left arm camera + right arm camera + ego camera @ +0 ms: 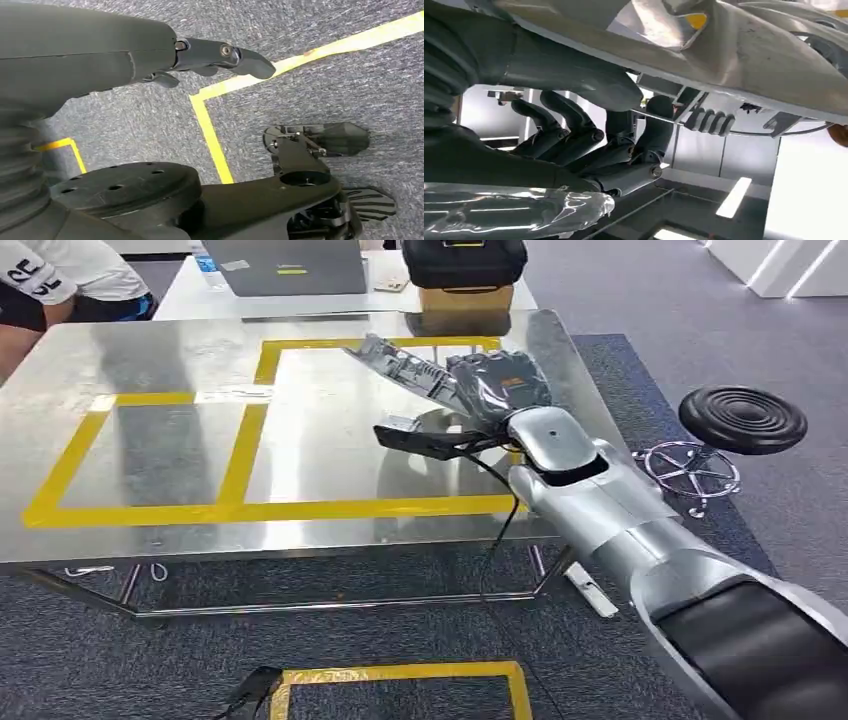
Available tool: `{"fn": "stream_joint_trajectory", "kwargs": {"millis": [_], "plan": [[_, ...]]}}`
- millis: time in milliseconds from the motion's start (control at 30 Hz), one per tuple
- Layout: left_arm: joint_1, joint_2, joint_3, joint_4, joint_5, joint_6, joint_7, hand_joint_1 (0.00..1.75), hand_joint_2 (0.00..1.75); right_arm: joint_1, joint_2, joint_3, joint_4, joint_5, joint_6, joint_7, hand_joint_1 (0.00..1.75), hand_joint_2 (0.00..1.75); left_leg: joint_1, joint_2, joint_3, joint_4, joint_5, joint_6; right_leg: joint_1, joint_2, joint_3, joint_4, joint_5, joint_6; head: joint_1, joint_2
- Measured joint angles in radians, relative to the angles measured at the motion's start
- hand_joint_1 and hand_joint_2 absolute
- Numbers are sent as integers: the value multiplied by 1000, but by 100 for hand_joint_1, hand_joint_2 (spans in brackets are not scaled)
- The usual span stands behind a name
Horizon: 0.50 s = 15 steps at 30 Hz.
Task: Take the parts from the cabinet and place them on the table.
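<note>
The right hand (497,383) reaches out over the steel table (160,455) near its far right corner, grasping a grey part. The part is long and thin; its long axis runs slantwise, one end in the hand and the other pointing away toward the table's far edge and to the left, tilted a little upward so that it is held above the tabletop rather than lying on it. It hangs over the right-hand box of the yellow tape (240,455) marked on the table, close to that box's far right corner. In the right wrist view the dark fingers (644,145) curl up against the underside of the part (744,55), with the thick thumb pressed along it — a firm hold, not a loose one. The left hand (165,55) hangs low beside the body above grey carpet (320,20) crossed by yellow floor tape (210,130); its fingers are apart and nothing is in it. Beyond the table's far edge stand a second white table with a laptop (285,265) and a black bag on a cardboard box (462,270), and a person's arm (45,285) shows at the far left corner. A black round stool (742,420) stands on the carpet off the table's right edge.
</note>
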Motion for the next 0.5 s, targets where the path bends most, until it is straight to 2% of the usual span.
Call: {"fn": "stream_joint_trajectory", "kwargs": {"millis": [167, 200, 367, 400, 500], "plan": [[0, 0, 0, 0, 0, 1, -8, 0, 175, 0, 0, 1, 6, 9, 1, -13, 175, 175, 0, 0, 0, 0, 0, 0, 0, 0, 0, 0, 0, 0, 0, 0], [0, 0, 0, 0, 0, 2, -10, 0, 175, 0, 0, 1, 7, 11, 1, -15, 0, 175, 0, 0, 0, 0, 0, 0, 0, 0, 0, 0, 0, 0, 0, 0], [1, 0, 0, 0, 0, 6, -19, 0, 175, 2, 4, 1, 7, 26, 0, -37, 0, 175, 0, 0, 0, 0, 0, 0, 0, 0, 1, 0, 0, 0, 0, 0], [1, 0, 0, 0, 0, 12, -19, 0, 0, 3, 5, 1, 7, 27, 0, -40, 0, 175, 0, 0, 0, 0, 0, 0, 0, 0, 1, 0, 0, 0, 0, 0], [1, 0, 0, 0, 0, 22, -19, 0, 0, 4, 10, 1, 6, 29, -1, -48, 0, 175, 0, 0, 0, 0, 0, 0, 0, 0, 1, 0, 0, 0, 0, 0]]}}
